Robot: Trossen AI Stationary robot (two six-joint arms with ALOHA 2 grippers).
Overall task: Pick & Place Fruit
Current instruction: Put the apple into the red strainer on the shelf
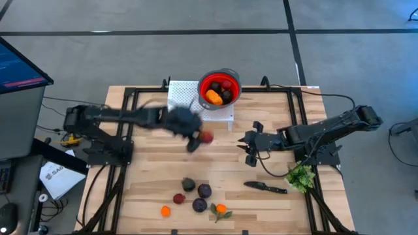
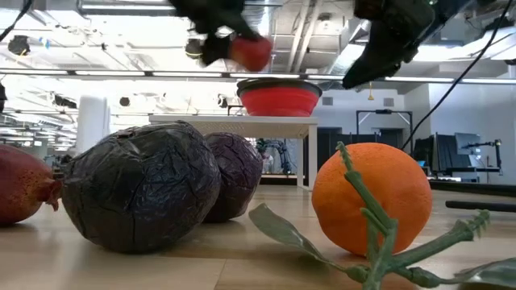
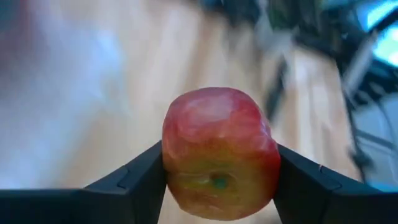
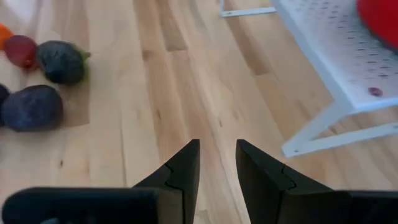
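My left gripper (image 1: pixel 196 140) is shut on a red-yellow apple (image 1: pixel 206 137) in the air over the table's middle, just near of the red bowl (image 1: pixel 219 88). The bowl stands on a white perforated stand (image 1: pixel 189 98) and holds an orange piece, a red piece and a dark piece. My right gripper (image 1: pixel 249 146) hovers right of the apple, slightly open and touching nothing. Other fruit lies near the table's near edge: a dark green piece (image 1: pixel 189 185), two purple pieces (image 1: pixel 204 190), a red one (image 1: pixel 178 198), a small orange one (image 1: pixel 165 211) and an orange with leaves (image 1: pixel 221 209). My left gripper pinches the apple (image 3: pixel 217 152) between its two fingers, one finger (image 3: pixel 140 177) on each opposite side of it. The apple's dimpled end (image 3: pixel 217 182) faces the wrist camera. It is lifted clear of the table, above the bowl's rim in the low view.
A black knife (image 1: pixel 264 187) lies on the table's right near part, with a green leafy bunch (image 1: pixel 300 176) beside it by the right edge. Bare wood lies between the stand and the near fruit. A black frame runs round the table.
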